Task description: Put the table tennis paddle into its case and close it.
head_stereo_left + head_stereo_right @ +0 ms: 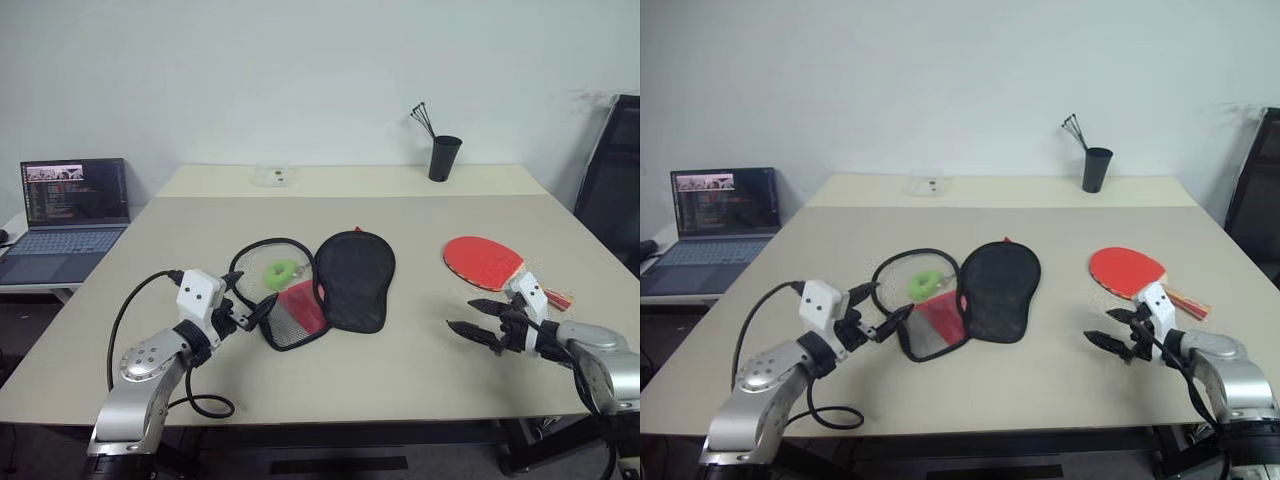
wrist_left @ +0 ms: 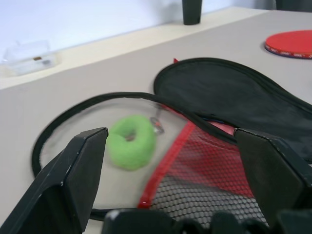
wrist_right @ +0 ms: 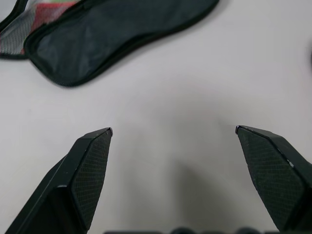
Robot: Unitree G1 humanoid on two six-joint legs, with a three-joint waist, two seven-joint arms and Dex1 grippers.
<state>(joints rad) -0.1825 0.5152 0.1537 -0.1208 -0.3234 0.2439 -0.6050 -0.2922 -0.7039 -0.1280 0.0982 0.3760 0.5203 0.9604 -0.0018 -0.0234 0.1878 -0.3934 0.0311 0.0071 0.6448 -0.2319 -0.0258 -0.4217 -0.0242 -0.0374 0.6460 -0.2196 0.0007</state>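
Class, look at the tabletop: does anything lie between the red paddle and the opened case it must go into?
Nothing visible does. Bare table separates the paddle from the case, which lies unzipped to its left. The open right gripper hovers just in front of the paddle, not on that path.

Beige table [image 1: 420, 360]: two tops butted together, seam running across the far part. Open laptop [image 1: 70, 210], screen lit, on a lower surface off the table's left side. Black cup [image 1: 444, 157] holding thin black sticks, far right of table. Small clear plastic box [image 1: 272, 177], far left of table. Black chair [image 1: 615, 180], right edge. Plain pale wall [image 1: 300, 70] behind.
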